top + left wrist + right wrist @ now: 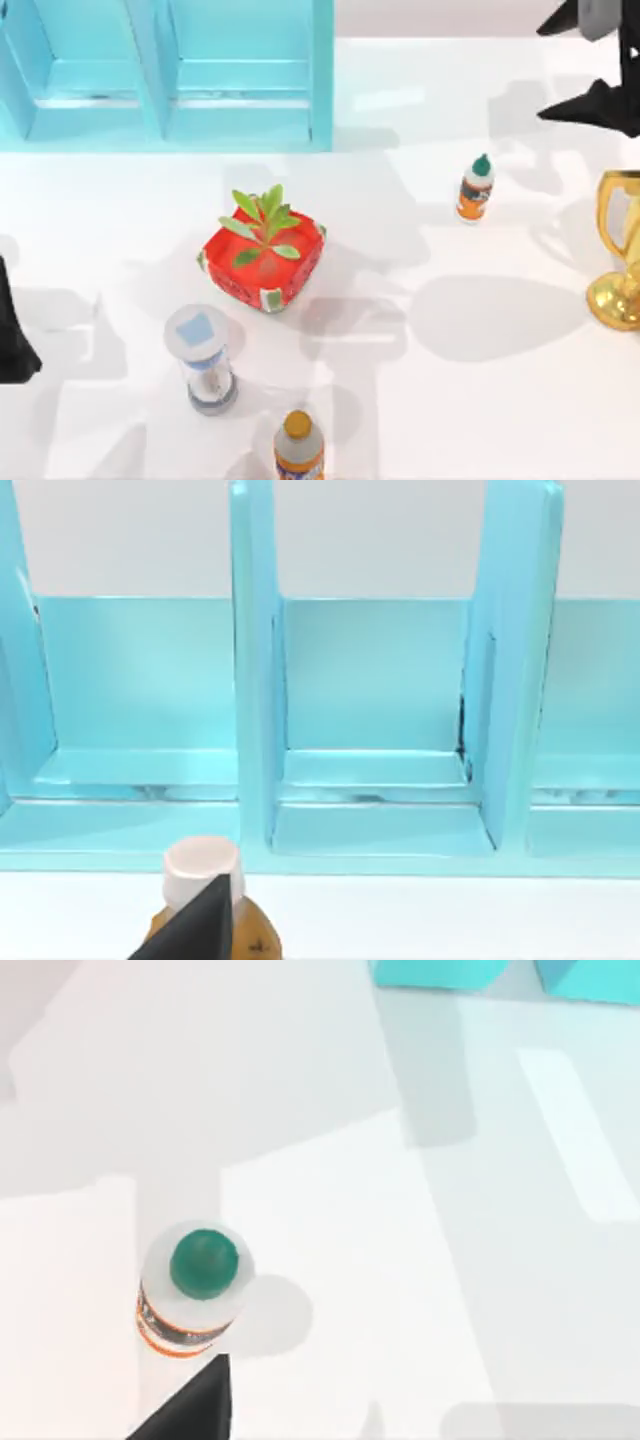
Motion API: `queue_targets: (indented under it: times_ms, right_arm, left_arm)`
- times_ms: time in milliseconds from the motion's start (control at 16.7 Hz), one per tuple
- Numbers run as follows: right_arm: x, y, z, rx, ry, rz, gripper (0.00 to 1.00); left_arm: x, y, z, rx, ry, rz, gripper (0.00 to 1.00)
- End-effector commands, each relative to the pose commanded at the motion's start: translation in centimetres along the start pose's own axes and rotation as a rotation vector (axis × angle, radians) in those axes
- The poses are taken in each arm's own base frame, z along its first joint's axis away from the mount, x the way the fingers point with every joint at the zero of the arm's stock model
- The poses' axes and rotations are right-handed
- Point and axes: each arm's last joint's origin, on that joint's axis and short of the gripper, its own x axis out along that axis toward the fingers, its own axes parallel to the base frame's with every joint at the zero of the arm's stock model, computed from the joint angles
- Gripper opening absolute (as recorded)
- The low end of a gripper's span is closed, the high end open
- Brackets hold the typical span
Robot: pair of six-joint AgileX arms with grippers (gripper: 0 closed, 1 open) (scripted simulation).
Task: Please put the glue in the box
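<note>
The glue (476,188), a small white bottle with a dark-green pointed cap and orange label, stands upright on the white table right of centre. The right wrist view looks down on the glue (200,1285), with a dark fingertip (195,1410) just beside it. My right gripper (585,65) hangs open above the table's far right corner, near the glue and holding nothing. The blue box (170,75), with upright dividers, stands at the far left; its compartments (375,710) face the left wrist view. My left arm (15,330) is parked at the left edge.
A red pot with a green plant (263,250) sits mid-table. An hourglass-like object (203,360) and a larger bottle with a yellow-orange cap (298,450) stand near the front. A gold trophy (618,260) is at the right edge. An amber bottle with a pale cap (200,875) stands before the box.
</note>
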Motion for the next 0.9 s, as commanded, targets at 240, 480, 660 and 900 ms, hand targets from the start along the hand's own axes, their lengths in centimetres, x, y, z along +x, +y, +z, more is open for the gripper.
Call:
queue_targets:
  times_ms: [240,480,660,900]
  right_arm:
    - [4.9,1.2,-5.8,0.081,-0.076,0.220,1.00]
    - [5.2,1.7,-7.8,0.119,-0.106,0.259,1.00]
    - [5.2,1.7,-7.8,0.119,-0.106,0.259,1.00]
    - [6.2,1.6,-7.6,0.116,-0.106,0.255,1.00]
  left_arm:
    - [0.0,0.0,0.0,0.000,0.000,0.000,1.00]
    - [0.0,0.0,0.0,0.000,0.000,0.000,1.00]
    - [0.0,0.0,0.0,0.000,0.000,0.000,1.00]
    - [0.0,0.0,0.0,0.000,0.000,0.000,1.00]
